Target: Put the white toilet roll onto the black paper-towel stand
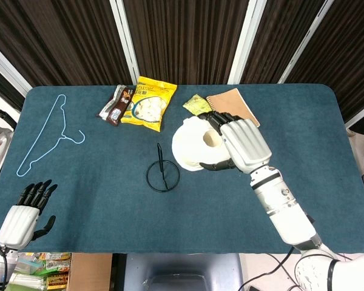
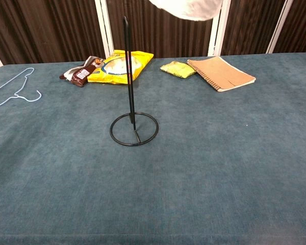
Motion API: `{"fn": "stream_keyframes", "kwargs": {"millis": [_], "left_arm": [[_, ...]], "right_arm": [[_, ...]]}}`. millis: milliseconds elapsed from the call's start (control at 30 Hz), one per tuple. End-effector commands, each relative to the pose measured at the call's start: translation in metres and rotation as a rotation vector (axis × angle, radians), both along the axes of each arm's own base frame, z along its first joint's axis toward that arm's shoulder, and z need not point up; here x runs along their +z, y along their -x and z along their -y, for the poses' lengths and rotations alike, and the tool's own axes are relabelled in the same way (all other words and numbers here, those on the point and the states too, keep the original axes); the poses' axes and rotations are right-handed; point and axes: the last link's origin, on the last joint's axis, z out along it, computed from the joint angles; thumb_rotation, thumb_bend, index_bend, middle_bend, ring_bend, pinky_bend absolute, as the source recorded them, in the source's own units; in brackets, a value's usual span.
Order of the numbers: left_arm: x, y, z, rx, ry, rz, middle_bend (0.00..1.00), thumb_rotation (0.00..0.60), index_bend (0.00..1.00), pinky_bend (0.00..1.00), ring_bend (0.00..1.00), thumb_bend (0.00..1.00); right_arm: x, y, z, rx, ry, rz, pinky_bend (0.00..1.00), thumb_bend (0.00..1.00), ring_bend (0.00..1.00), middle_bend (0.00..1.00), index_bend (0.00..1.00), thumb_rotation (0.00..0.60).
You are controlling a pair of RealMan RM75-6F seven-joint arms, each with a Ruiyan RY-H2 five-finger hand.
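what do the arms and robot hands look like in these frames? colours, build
Both robot hands have a silver-grey ribbed back plate and black fingers: right robot hand, left robot hand. The right forearm is white and silver in rounded segments, with a black band near the elbow. No sleeves or legible markings are visible.

toilet roll (image 2: 187, 7): cut by chest view's top edge, only its underside shows | right hand (image 1: 239, 142): outside chest view, covers roll's right side from above | left hand (image 1: 25, 213): near-left corner, arm cut off
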Motion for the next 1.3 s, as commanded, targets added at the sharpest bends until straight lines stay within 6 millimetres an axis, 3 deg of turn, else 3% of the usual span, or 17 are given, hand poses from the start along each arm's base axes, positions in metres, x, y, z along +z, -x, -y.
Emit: {"fn": "stream_keyframes", "kwargs": {"millis": [33,300,600,1300], "left_arm": [[0.002,0.003,-0.002,0.006,-0.004,0.003,0.00,0.600,0.00,0.09,0.00,0.44],[0.004,0.007,-0.004,0.026,-0.007,0.001,0.00,0.600,0.00,0.09,0.00,0.44],[0.004,0.006,-0.008,0.040,-0.020,0.011,0.00,0.600,0.00,0.09,0.00,0.44],[0.005,0.004,-0.006,0.032,-0.006,0.023,0.00,0.600,0.00,0.09,0.00,0.44]], "right_arm": [[-0.012,-0.028,0.003,0.050,-0.023,0.007,0.51,0.34,0.59,0.62,0.78,0.600],[-0.044,-0.068,0.014,0.027,-0.040,-0.016,0.51,0.34,0.59,0.62,0.78,0.600],[-0.056,-0.093,0.018,0.015,-0.007,-0.064,0.51,0.34,0.59,0.62,0.78,0.600],[-0.091,-0.089,0.026,-0.144,-0.125,-0.087,0.51,0.34,0.59,0.62,0.73,0.600]]}}
